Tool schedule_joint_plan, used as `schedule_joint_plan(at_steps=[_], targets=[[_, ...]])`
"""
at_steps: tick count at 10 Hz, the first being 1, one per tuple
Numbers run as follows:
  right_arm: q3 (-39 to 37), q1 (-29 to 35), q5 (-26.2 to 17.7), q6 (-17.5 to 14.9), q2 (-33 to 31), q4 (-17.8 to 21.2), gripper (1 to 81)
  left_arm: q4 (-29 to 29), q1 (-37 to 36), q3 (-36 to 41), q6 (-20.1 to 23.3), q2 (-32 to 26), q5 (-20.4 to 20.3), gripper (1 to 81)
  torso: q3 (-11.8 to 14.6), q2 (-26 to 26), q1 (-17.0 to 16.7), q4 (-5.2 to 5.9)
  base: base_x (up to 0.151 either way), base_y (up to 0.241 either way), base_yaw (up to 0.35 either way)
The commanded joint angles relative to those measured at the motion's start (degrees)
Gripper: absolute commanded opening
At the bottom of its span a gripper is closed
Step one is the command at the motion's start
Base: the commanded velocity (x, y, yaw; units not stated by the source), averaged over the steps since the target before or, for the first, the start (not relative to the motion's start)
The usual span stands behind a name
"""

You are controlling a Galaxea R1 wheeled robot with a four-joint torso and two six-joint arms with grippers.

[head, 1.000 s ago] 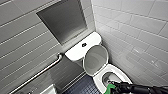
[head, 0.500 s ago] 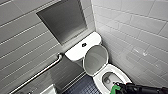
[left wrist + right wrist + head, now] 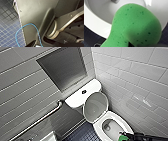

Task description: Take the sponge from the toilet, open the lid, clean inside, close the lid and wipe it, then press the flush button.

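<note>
1. Grip: the right tool (image 3: 128, 136) is closed on the sponge (image 3: 136, 27). How wide it stands cannot be told, because the foam hides the contact.
2. Sponge position: at the near rim of the bowl (image 3: 113, 115), over the edge rather than down in the basin. Whether it touches the rim cannot be told.
3. Lid (image 3: 95, 107): raised, grey inner face toward the bowl, leaning back against the tank (image 3: 75, 98).
4. Flush button (image 3: 84, 92): in the middle of the tank top, well apart from the tool.
5. Stage (judged): cleaning inside the bowl; lid closing, wiping and flushing are not yet done.
6. Fault, sponge loss: soft foam gives under load, so a scrubbing stroke against the porcelain may twist it out of the grip and drop it into the water.
7. Fault, rim strike: reaching deeper may bring the arm down onto the rim.
8. Fault, lid fall: a stroke at the back of the bowl may nudge the lid forward onto the arm.
9. Fault, clearance: the tiled wall (image 3: 140, 84) is just beside the bowl and limits sideways travel.
</note>
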Motion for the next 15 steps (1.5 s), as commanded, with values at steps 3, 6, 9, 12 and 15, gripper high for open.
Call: schedule_joint_plan(at_steps=[3,6,9,12,15], targets=[[11.77,10.38,-8.53,1.91,-4.99,-0.28,1.0,0.17,1.15,-0.23,0.43,-1.14,4.40,81.1,0.00,0.00,0.00,0.00,0.000,0.000,0.000],[9.68,11.20,-12.92,3.41,5.27,-0.37,1.0,0.08,1.06,-0.23,0.43,-1.14,4.40,81.1,0.00,-0.02,0.00,0.00,0.000,0.000,0.000],[4.49,6.18,-12.83,3.32,13.88,-2.56,1.0,0.08,0.97,-0.23,0.43,-1.14,4.40,81.1,0.00,-0.02,0.00,0.00,0.000,0.000,0.000],[2.46,3.02,-13.10,2.97,18.47,-3.89,1.0,0.08,0.80,-0.23,0.43,-1.14,4.40,81.1,0.00,-0.02,0.00,0.00,0.000,0.000,0.000],[0.79,-0.06,-12.92,2.97,20.67,-5.47,1.0,0.08,0.71,-0.23,0.43,-1.23,4.31,81.1,0.00,-0.02,0.00,0.00,0.000,0.000,0.000]])
